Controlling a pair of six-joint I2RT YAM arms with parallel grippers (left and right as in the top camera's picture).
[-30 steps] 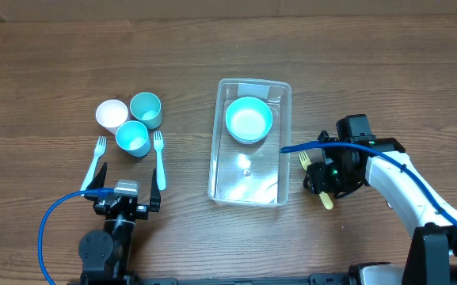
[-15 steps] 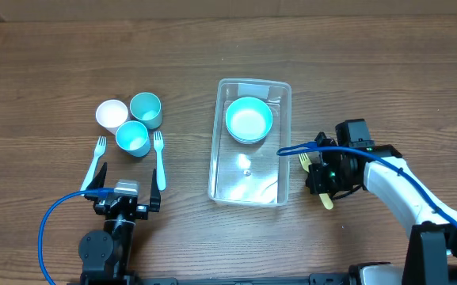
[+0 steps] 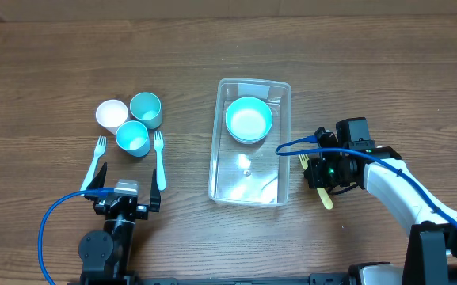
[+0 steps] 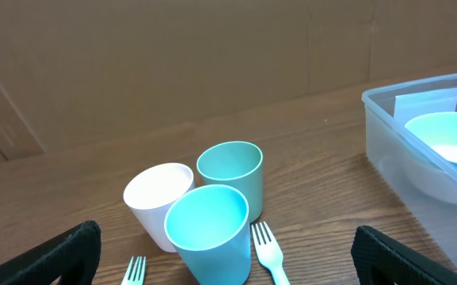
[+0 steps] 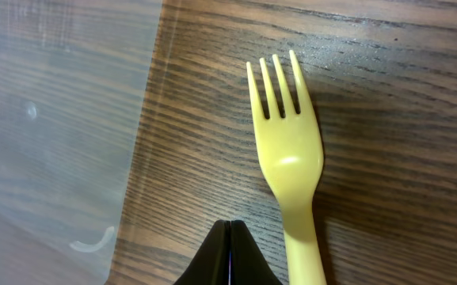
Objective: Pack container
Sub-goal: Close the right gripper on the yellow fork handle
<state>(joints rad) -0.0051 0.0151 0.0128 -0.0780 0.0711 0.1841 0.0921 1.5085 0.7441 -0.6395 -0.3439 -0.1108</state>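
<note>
The clear rectangular container [image 3: 248, 180] sits mid-table with a teal bowl [image 3: 249, 119] in its far end. A yellow fork [image 3: 326, 200] lies flat on the table just right of the container, tines pointing away. In the right wrist view the fork [image 5: 291, 166] lies right of my right gripper [image 5: 230, 227], which is shut and empty, beside the container wall [image 5: 54, 119]. From overhead the right gripper [image 3: 317, 170] hovers over the fork. My left gripper [image 3: 123, 198] is open and empty near the front edge.
A white cup [image 3: 111, 114] and two teal cups [image 3: 146, 108] [image 3: 132, 138] stand at the left. A pale blue fork [image 3: 95, 162] and a pale teal fork [image 3: 159, 158] lie in front of them. The left wrist view shows the nearest cup [image 4: 208, 233] between the open jaws [image 4: 224, 241].
My right gripper has shifted slightly left toward the container. The yellow fork has not moved. The left arm is still.
</note>
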